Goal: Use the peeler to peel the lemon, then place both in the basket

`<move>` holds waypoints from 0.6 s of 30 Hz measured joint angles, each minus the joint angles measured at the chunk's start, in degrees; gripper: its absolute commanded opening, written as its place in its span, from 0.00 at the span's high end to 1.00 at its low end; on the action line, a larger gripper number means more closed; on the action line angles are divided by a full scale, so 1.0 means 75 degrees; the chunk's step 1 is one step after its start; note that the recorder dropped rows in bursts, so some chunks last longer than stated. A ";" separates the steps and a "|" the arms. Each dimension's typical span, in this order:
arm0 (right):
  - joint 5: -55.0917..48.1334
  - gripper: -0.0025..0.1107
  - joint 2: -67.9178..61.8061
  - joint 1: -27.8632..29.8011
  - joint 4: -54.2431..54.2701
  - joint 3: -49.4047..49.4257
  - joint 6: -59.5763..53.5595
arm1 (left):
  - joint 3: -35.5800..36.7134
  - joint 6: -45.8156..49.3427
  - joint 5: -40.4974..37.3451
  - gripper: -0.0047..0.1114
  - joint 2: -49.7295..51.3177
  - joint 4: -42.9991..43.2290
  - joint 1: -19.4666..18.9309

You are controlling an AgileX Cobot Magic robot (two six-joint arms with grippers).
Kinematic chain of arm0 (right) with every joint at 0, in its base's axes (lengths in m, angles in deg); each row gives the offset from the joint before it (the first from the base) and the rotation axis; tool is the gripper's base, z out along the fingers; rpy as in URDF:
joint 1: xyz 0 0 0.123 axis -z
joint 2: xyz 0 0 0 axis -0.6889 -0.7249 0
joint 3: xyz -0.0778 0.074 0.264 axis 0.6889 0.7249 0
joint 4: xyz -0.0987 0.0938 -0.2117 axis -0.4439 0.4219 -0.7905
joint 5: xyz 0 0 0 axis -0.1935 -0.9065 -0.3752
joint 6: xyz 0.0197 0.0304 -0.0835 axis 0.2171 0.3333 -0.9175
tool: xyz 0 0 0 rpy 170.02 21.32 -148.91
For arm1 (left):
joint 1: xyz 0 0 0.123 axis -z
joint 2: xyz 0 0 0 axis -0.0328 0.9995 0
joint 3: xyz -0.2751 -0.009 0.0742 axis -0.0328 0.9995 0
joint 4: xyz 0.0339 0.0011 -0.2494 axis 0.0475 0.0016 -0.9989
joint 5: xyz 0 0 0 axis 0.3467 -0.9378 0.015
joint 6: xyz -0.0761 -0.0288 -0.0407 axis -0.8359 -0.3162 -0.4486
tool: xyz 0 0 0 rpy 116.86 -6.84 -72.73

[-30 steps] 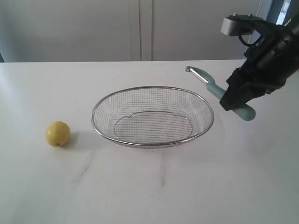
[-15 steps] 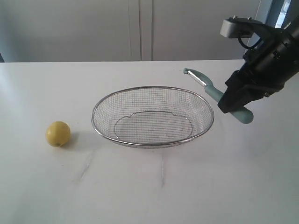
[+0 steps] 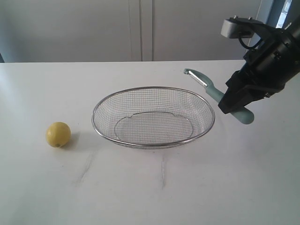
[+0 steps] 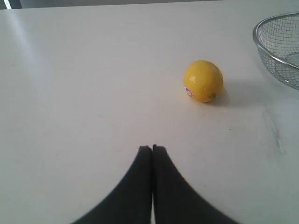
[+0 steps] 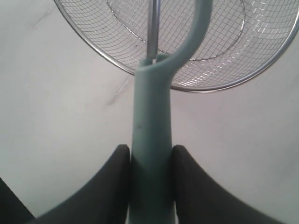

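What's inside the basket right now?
Nothing: the basket shows a bare mesh floor. The lemon lies on the table outside it; the right gripper holds the peeler up beside the rim. Only in the right wrist view does the peeler cover a strip of mesh.

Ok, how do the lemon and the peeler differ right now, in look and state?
The lemon is round and yellow; the peeler is slim, with a teal handle and a metal blade. The lemon rests free on the table, left of the basket; the peeler is clamped in the right gripper by the basket's right rim, blade end raised. Both are outside the basket.
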 measured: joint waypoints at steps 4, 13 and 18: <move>0.0000 0.98 0.0000 0.0000 0.0000 0.0000 0.0000 | 0.0000 0.0000 0.0000 0.96 0.0000 0.0000 0.0000; 0.0000 0.98 0.0000 0.0000 0.0000 0.0000 0.0000 | 0.0000 0.0015 0.0898 0.96 0.0000 0.0119 0.0000; 0.0000 0.98 0.0000 0.0000 0.0016 0.0000 0.0000 | 0.0000 -0.0062 0.1225 0.96 0.0000 0.0119 0.0000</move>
